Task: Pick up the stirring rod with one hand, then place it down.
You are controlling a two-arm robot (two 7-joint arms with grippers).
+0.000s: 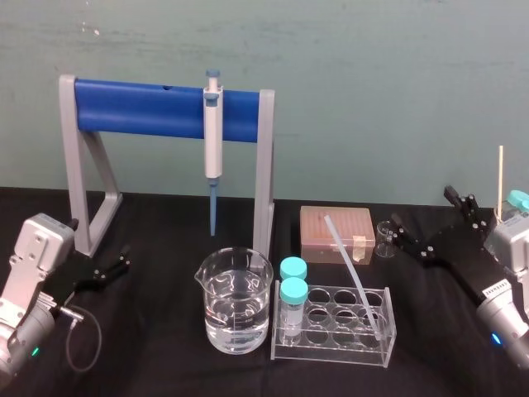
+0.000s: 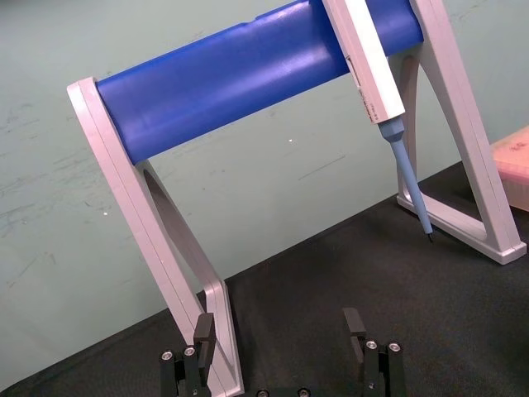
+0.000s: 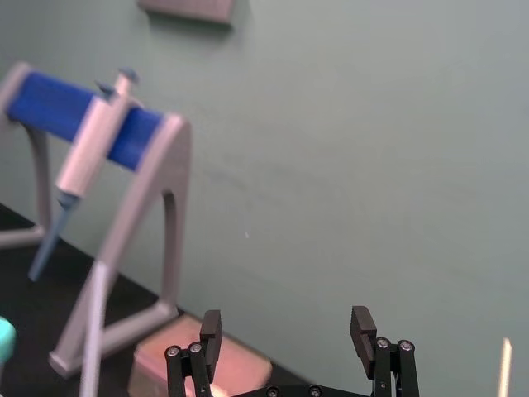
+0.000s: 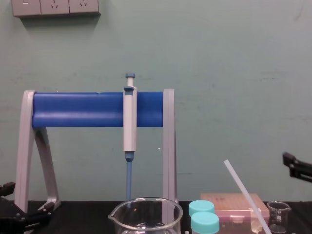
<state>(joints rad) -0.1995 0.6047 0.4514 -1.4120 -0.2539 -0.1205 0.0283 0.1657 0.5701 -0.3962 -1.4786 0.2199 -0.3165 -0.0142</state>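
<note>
Big glass beaker (image 1: 235,310) up front is about half full of clear liquid, though the chest view cuts it off just below the rim. Next to it, the clear tube rack (image 1: 347,349) holds two teal-capped tubes (image 1: 293,302) and the stirring rod (image 1: 353,277). The rod leans in a slot, nearer than the right gripper (image 1: 421,207)'s wide-spread fingers and not touching them. A tiny beaker (image 1: 385,238) sits just beside its lower finger. The left gripper (image 1: 122,260), also spread wide, hangs near the pipette stand (image 1: 264,182). The pipette (image 1: 213,141) hangs farthest back.
</note>
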